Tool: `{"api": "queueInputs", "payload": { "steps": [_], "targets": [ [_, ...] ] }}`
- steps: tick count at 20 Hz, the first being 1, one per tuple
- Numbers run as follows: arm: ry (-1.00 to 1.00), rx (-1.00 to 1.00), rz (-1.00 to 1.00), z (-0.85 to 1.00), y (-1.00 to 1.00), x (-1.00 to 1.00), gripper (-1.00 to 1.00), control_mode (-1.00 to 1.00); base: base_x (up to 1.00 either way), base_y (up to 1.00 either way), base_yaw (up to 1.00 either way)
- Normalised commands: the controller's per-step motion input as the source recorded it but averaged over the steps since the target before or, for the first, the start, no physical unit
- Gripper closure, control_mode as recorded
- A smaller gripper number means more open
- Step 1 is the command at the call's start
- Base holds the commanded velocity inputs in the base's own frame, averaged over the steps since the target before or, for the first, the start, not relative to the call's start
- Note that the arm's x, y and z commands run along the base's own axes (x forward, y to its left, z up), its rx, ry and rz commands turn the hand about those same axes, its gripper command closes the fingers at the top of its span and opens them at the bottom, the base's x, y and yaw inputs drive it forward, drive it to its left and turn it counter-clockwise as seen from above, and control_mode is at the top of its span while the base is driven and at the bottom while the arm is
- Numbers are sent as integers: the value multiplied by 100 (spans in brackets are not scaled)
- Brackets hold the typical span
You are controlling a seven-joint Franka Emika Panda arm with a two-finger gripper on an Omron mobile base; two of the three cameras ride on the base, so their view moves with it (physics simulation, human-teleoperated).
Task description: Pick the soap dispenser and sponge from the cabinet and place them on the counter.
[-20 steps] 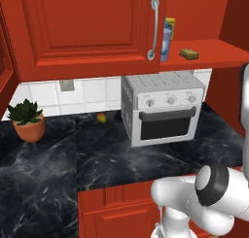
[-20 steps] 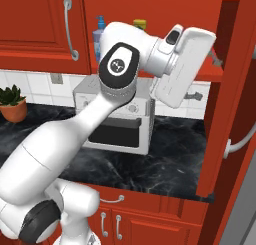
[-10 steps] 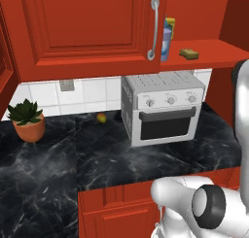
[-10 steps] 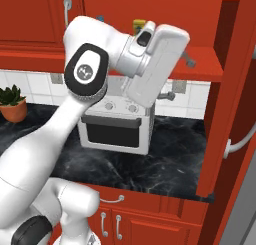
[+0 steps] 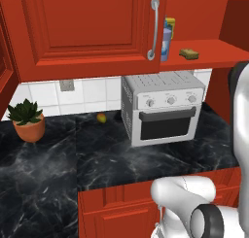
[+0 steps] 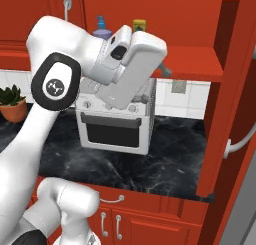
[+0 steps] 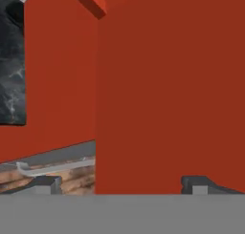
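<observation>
A red kitchen with white wall tiles and a black veined counter (image 5: 58, 174) carries a silver toaster oven (image 5: 163, 110), a potted plant (image 5: 28, 121) at the left and a small round fruit (image 5: 101, 117) near the wall. Above, the cabinet (image 5: 87, 33) stands open on its right side; on its red shelf (image 5: 214, 52) the soap dispenser (image 5: 166, 43) stands upright just behind the edge of the closed door, and the sponge (image 5: 188, 53) lies flat a little to its right, apart from it. The end effector (image 7: 119, 183) is released, its two fingertips (image 7: 194, 184) spread wide with nothing between them, raised in front of the shelf at about its height and facing red cabinet panelling at close range. Both items appear to lie to its left and farther in. The likely trouble is the big white hand striking the open door (image 6: 235, 89) or the shelf lip while swinging, or sweeping the tall bottle over and knocking the sponge off.
</observation>
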Motion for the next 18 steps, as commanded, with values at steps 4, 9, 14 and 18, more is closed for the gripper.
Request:
{"api": "queueInputs", "payload": {
  "steps": [4,9,14,18],
  "targets": [
    [-7,22,7,-1,27,-2,-100,-100,0,0,0],
    [-7,20,8,0,34,-3,-100,-100,0,0,0],
    [-12,15,10,-3,45,-16,-100,-100,0,0,0],
    [-14,7,9,-16,51,-15,-100,-100,0,0,0]
  ]
}}
